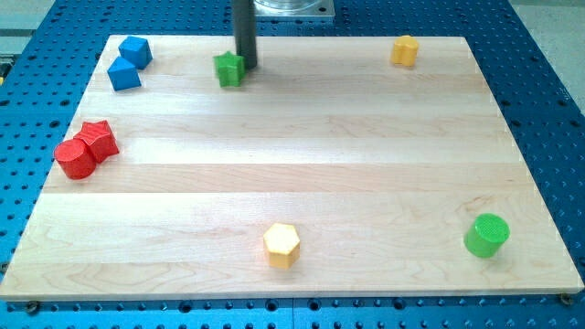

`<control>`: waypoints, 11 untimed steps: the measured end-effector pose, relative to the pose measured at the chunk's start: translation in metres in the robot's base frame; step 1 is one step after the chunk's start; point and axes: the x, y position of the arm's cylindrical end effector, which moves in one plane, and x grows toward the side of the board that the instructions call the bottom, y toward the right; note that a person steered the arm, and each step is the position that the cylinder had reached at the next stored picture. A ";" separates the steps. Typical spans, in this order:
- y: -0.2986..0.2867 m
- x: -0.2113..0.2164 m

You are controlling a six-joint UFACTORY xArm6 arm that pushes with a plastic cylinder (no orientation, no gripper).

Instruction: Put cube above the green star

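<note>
In the camera view, my tip [245, 66], a bare dark rod end holding nothing, touches the green star [229, 68] on its right side near the top edge of the pale wooden board [302, 174]. The 2 blue blocks sit at the top left, well apart from the star: a blue cube [135, 51] and, just below it, a blue wedge-like block [123, 74]. Nothing lies between them and the star. At the left edge a red star [98, 139] touches a red cylinder [75, 159]. A yellow block [404, 50] stands top right, a yellow hexagon [281, 244] bottom centre, a green cylinder [486, 236] bottom right.
</note>
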 end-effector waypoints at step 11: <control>-0.131 -0.045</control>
